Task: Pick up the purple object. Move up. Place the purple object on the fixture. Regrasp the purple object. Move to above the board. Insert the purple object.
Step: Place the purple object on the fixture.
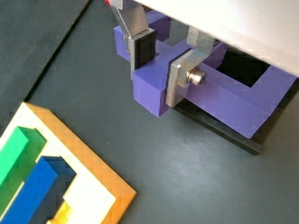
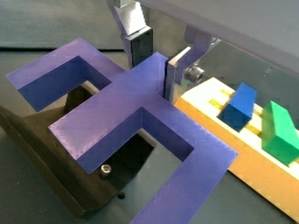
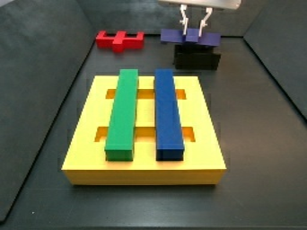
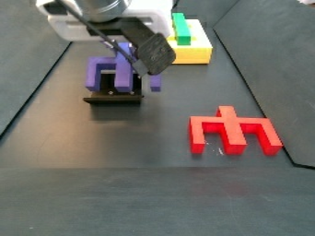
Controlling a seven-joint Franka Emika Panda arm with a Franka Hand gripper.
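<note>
The purple object [image 1: 239, 98] is held tilted just above the black fixture [image 1: 225, 131], with its prongs spread over the open box in a wrist view [image 2: 117, 118]. In a side view it is held over the fixture [image 3: 198, 58] at the far end of the floor, beyond the yellow board [image 3: 144, 160]. My gripper [image 1: 160, 61] is closed on the piece at a slant. Its two silver fingers clamp one narrow bar of the piece between them, the dark pad on one side and the bolted plate on the other, as a wrist view [image 2: 156, 61] also shows.
The board carries a long green bar [image 3: 122, 110] and a long blue bar [image 3: 168, 112] side by side. A red comb-shaped block [image 3: 118, 39] lies on the dark floor left of the fixture. Dark walls enclose the floor.
</note>
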